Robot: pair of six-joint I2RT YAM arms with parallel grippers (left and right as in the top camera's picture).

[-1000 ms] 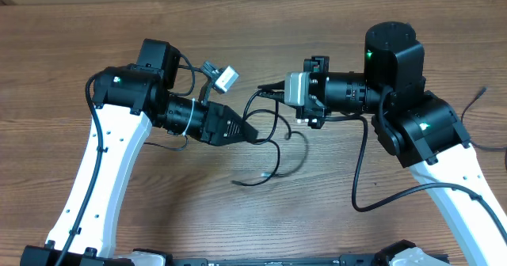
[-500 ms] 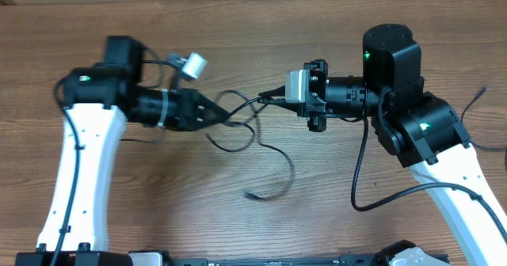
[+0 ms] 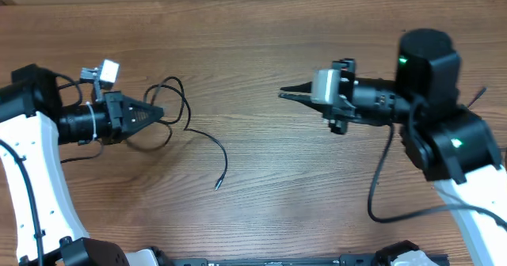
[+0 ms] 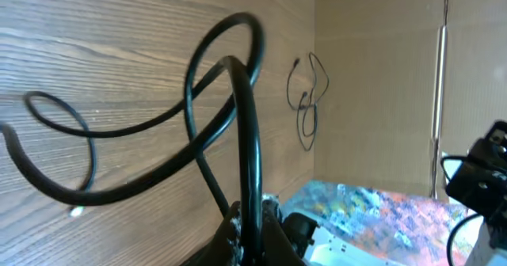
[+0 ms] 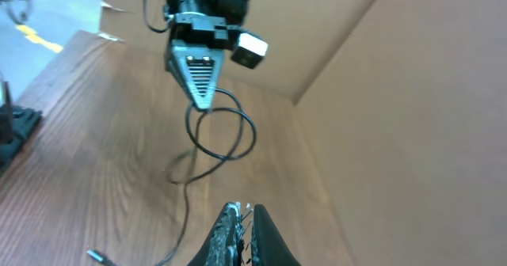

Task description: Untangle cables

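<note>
Clamping a thin black cable (image 4: 249, 139) at the fingertips of the closed left gripper (image 3: 156, 112). Looped in a couple of loose coils just beyond the left gripper's tip, partly lifted off the wooden table (image 3: 261, 28). Trailing onward from the left gripper in a long curve, ending in a small plug (image 3: 217, 187) lying flat, apart from it. Right gripper (image 3: 283, 96) pinched shut, pointing toward the left gripper, well apart from it and the cable.

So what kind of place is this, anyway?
Likely a robot lab bench: a left arm and right arm at a wood-grain table, cardboard-looking walls around it, a thin cable to practise on.
</note>
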